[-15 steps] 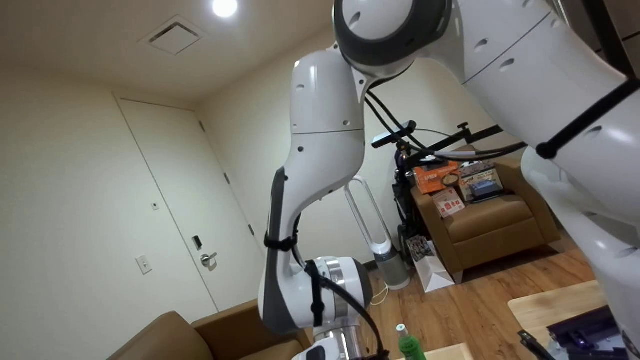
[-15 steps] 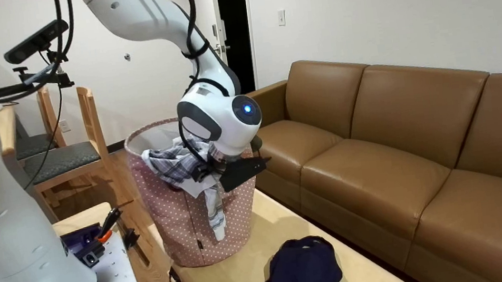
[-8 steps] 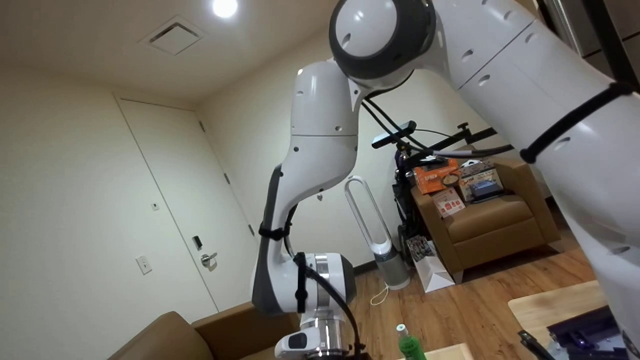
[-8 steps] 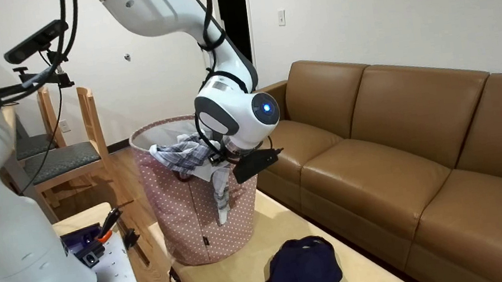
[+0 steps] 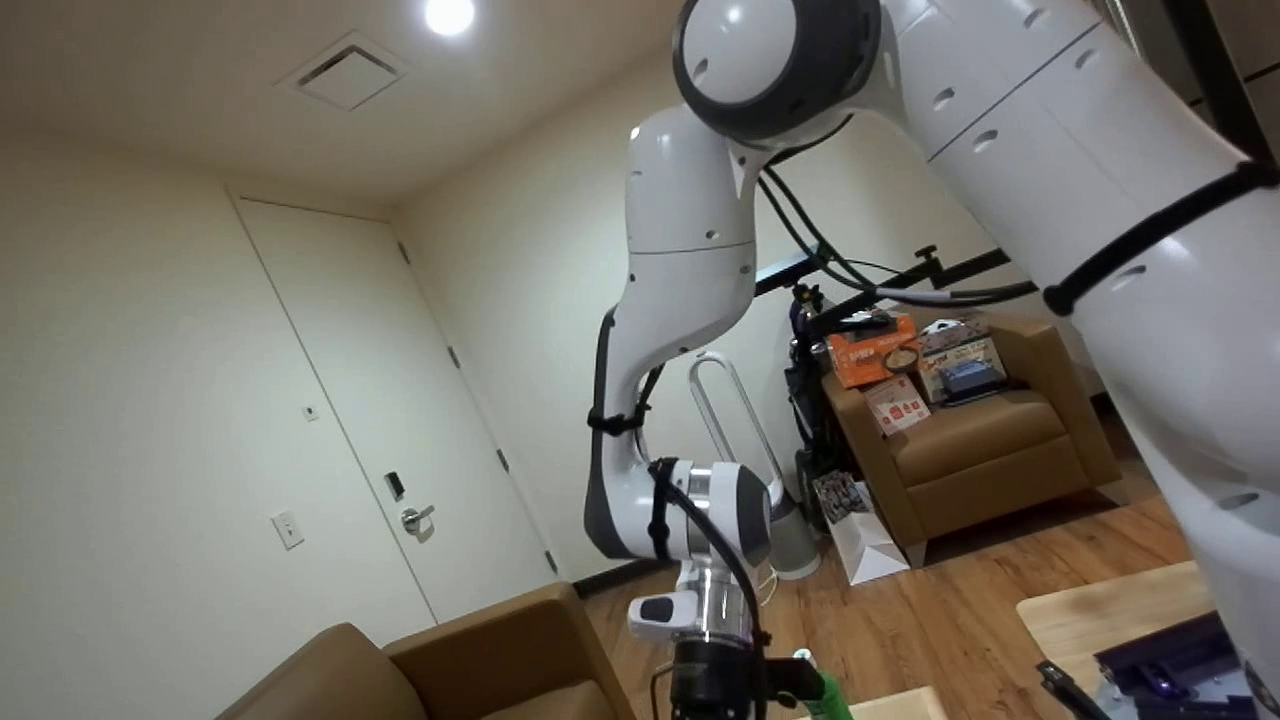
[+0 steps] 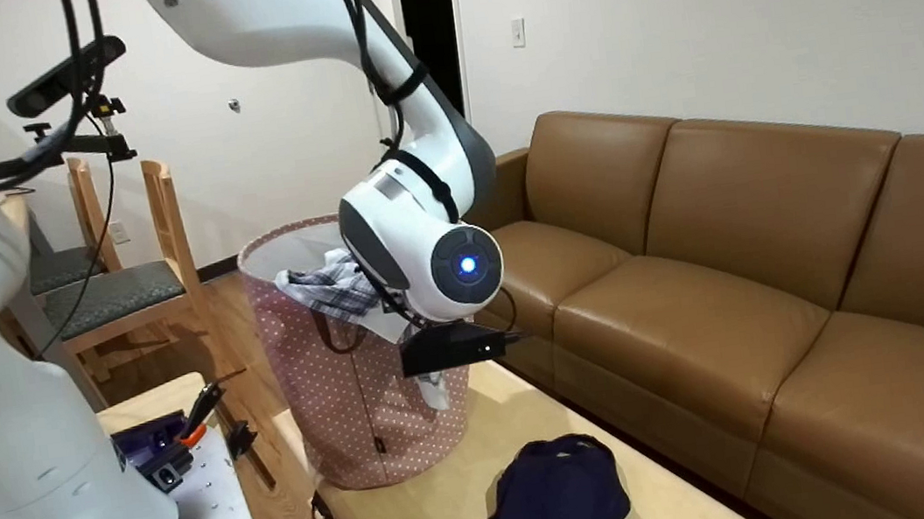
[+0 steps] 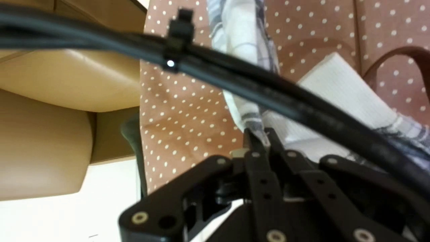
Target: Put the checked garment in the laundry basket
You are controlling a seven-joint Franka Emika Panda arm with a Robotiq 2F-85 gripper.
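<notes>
The checked garment (image 6: 333, 288), white with grey-blue plaid, drapes over the rim of the pink polka-dot laundry basket (image 6: 329, 399), part inside and part hanging down the outside. In the wrist view a narrow hanging strip of the checked garment (image 7: 240, 40) runs down to my gripper (image 7: 259, 135), which is shut on the strip's end, in front of the basket's dotted wall (image 7: 181, 114). A white part of the cloth lies to the right of the fingers. In an exterior view the wrist and its camera hide the fingers; in an exterior view only the gripper's black body (image 5: 705, 680) shows.
The basket stands on a wooden table (image 6: 448, 508), with a folded navy garment (image 6: 558, 503) nearby. A brown couch (image 6: 679, 303) runs alongside. A black cable (image 7: 285, 90) crosses the wrist view. A green bottle (image 5: 828, 700) appears beside the gripper in an exterior view.
The gripper has closed on the hanging strip. The wrist has turned and risen in an exterior view, and the strip's lower end has shifted right.
</notes>
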